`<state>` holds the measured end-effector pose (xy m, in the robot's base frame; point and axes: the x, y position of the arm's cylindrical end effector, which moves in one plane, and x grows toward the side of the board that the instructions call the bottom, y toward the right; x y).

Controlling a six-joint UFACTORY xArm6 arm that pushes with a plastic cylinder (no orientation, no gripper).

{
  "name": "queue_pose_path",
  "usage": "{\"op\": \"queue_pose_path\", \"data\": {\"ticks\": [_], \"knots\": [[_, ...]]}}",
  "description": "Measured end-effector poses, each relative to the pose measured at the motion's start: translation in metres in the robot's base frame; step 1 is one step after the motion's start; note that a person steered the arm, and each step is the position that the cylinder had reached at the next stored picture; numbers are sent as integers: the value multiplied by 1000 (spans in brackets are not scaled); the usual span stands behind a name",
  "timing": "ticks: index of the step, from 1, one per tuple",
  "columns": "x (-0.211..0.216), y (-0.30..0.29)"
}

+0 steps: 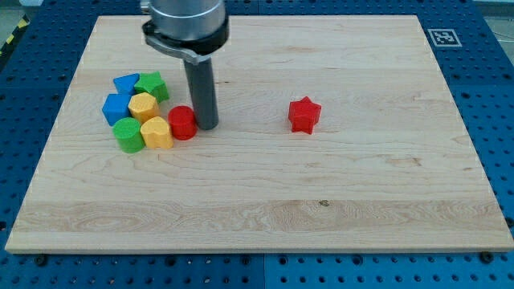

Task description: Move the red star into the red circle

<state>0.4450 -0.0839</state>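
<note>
Red star (304,115) sits alone on the wooden board (265,201), right of centre in the view, one point toward the view's top; its compact shape shows no clear long axis. Well apart to its left, my tip (206,126) stands just beside the red circle (183,123), on that block's right, a bare rod holding nothing. Beyond the circle cluster two yellow blocks (157,133), two green blocks (128,135) and two blue blocks (117,107).
</note>
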Motion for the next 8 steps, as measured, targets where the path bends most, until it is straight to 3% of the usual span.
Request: {"op": "queue_pose_path", "data": {"ticks": [1,3,4,5,6,8], "knots": [[-9,10],[-71,52],[-74,122],[-31,195],[12,210],[-3,66]]}}
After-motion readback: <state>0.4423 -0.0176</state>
